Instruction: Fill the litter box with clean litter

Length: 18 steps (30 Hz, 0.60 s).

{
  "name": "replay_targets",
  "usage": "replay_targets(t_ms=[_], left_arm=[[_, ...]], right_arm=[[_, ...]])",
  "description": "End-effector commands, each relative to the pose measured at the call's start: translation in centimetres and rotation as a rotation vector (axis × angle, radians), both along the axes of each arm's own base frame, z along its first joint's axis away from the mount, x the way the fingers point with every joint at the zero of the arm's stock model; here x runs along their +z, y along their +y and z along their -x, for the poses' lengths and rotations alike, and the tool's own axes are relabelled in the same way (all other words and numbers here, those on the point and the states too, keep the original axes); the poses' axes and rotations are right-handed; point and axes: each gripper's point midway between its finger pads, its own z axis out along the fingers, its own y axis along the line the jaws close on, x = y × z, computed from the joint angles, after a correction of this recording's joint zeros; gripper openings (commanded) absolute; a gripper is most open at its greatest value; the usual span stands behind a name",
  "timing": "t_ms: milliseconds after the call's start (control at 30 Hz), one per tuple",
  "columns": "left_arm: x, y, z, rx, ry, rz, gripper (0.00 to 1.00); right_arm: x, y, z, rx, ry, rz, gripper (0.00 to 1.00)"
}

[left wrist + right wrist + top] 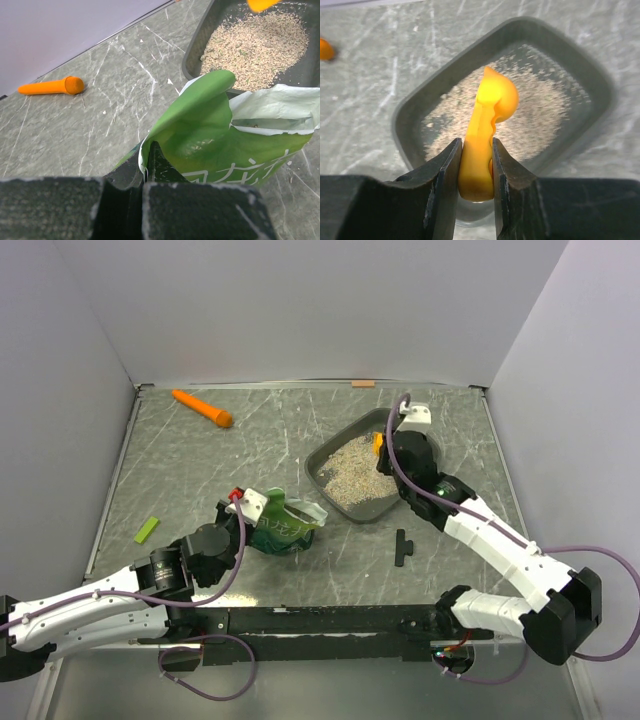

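The dark grey litter box sits right of centre, tilted, with pale beige litter spread inside. My right gripper is above its right side, shut on a small orange scoop. In the right wrist view the scoop stands between my fingers over the litter and box wall. My left gripper is shut on the edge of the green bag, which lies at the box's near-left corner. In the left wrist view the bag's torn mouth faces the box.
An orange carrot-shaped object lies at the back left and shows in the left wrist view. A small green strip lies at the left. A black T-shaped piece lies near the right arm. Grey walls enclose the table.
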Motion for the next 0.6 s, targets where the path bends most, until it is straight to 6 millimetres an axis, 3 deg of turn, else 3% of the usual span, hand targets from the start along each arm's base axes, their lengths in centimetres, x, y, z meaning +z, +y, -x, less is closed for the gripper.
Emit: replay_targets(t_ms=[0,133,200,267,467,567], left_arm=[[0.8,1.6,-0.7,0.081,-0.028,-0.012,0.01],[0.9,1.6,-0.6,0.080,-0.032,-0.008,0.01],[0.9,1.7,-0.6,0.083,-0.033,-0.008,0.01],[0.8,1.7,-0.7,0.086,-0.031,-0.013,0.01],[0.9,1.6,-0.7,0.080,-0.031,-0.009,0.01],[0.8,1.5,-0.6,0.072,-0.029,-0.009,0.01]], right_arm=[[3.3,-1.4,-0.6,-0.045,-0.069,0.146,0.00],[3.1,-1.6,-0.7,-0.047,-0.072,0.161,0.00],[2.5,-1.2,-0.7,-0.018,-0.052,0.084,0.00],[3.6,-0.8,-0.8,0.019,-0.090,-0.063,0.00],[2.1,0.6,-1.6,0.055,-0.029,-0.284,0.00],[1.1,0.2,-2.3,-0.009,-0.010,-0.390,0.00]])
